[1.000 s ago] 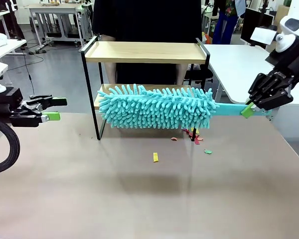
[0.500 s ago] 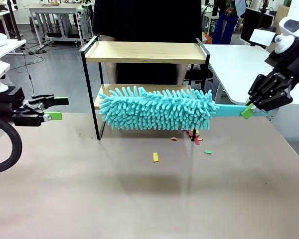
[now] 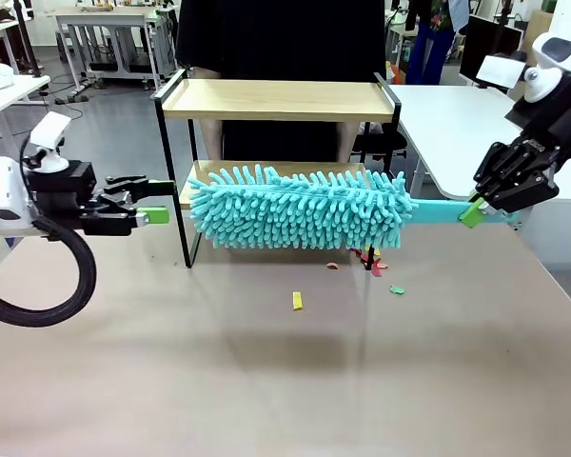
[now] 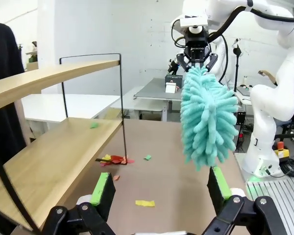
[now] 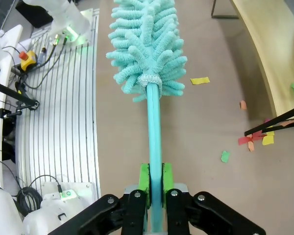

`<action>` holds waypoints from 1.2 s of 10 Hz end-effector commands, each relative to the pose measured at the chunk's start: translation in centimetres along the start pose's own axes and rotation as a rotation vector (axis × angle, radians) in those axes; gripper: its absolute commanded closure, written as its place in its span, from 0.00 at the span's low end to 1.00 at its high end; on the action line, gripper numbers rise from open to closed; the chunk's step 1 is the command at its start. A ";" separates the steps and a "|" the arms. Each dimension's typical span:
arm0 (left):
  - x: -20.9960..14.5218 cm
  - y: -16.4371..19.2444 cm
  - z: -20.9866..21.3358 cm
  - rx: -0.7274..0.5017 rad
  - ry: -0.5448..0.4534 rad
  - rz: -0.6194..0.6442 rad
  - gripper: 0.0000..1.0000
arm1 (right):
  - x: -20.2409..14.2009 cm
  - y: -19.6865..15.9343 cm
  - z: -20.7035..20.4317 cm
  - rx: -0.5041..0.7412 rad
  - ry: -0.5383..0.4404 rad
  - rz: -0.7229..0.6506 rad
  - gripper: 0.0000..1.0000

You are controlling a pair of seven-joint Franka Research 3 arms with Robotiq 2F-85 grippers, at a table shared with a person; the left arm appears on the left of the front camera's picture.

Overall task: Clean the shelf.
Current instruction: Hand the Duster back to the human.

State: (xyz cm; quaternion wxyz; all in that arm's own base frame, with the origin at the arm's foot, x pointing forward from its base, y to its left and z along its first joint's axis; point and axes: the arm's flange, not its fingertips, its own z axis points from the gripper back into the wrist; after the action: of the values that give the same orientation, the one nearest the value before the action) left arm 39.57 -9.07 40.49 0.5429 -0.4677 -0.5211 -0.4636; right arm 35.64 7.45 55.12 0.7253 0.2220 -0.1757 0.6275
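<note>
The shelf (image 3: 276, 99) stands at the table's far side, two light wooden boards in a thin black frame. A fluffy teal duster (image 3: 300, 205) hangs level in front of its lower board. My right gripper (image 3: 474, 208) is shut on the duster's teal handle, right of the shelf. In the right wrist view the handle (image 5: 154, 132) runs up from between the shut green pads of my right gripper (image 5: 155, 181). My left gripper (image 3: 157, 198) is open and holds nothing, just left of the shelf's front left leg. In the left wrist view the left gripper (image 4: 160, 188) faces the lower board (image 4: 54, 161) and the duster (image 4: 208, 117).
Paper scraps lie on the table: a yellow one (image 3: 297, 301), red ones (image 3: 369, 259) by the shelf's right leg, a green one (image 3: 397, 289). A green scrap (image 4: 94, 125) lies on the lower board. A person in black (image 3: 276, 38) stands behind the shelf. White tables stand at both sides.
My left arm has moved right, bringing its open gripper close to the shelf's left leg. The right gripper and the duster have hardly moved.
</note>
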 end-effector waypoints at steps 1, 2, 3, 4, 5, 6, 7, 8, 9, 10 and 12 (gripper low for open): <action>0.6 -0.9 -1.5 -0.026 -0.042 0.017 0.00 | 0.1 0.0 0.1 -0.001 -0.009 -0.009 0.87; 0.7 -1.1 -2.2 -0.046 -0.044 0.021 0.00 | 0.1 0.0 0.1 -0.001 -0.009 -0.009 0.87; 0.9 -1.4 -2.6 -0.063 -0.051 0.027 0.00 | 0.1 0.0 0.1 -0.001 -0.009 -0.009 0.87; 1.0 -1.7 -3.0 -0.091 -0.053 0.034 0.00 | 0.1 0.0 0.1 -0.001 -0.009 -0.009 0.87; 1.1 -2.1 -3.5 -0.104 -0.050 0.033 0.00 | 0.1 0.0 0.1 -0.001 -0.009 -0.009 0.87; 1.3 -2.4 -4.1 -0.124 -0.049 0.042 0.00 | 0.1 0.0 0.1 -0.001 -0.009 -0.009 0.87; 1.3 -2.7 -4.8 -0.129 -0.040 0.043 0.00 | 0.1 0.0 0.1 -0.001 -0.009 -0.009 0.87; 1.2 -2.9 -5.5 -0.124 -0.025 0.038 0.00 | 0.1 0.0 0.1 -0.001 -0.009 -0.009 0.87; 1.1 -3.0 -6.1 -0.137 -0.015 0.042 0.00 | 0.1 0.0 0.1 -0.001 -0.009 -0.009 0.87; 0.9 -3.3 -7.0 -0.146 -0.008 0.048 0.00 | 0.1 0.0 0.1 -0.001 -0.009 -0.009 0.87; 0.8 -3.7 -8.4 -0.152 -0.014 0.052 0.00 | 0.1 0.0 0.1 -0.001 -0.009 -0.009 0.87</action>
State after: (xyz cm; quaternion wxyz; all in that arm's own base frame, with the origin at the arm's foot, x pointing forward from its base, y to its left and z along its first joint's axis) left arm 37.12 -17.05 40.92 0.5092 -0.5229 -0.4687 -0.4976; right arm 35.64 7.43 55.12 0.7256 0.2218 -0.1756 0.6273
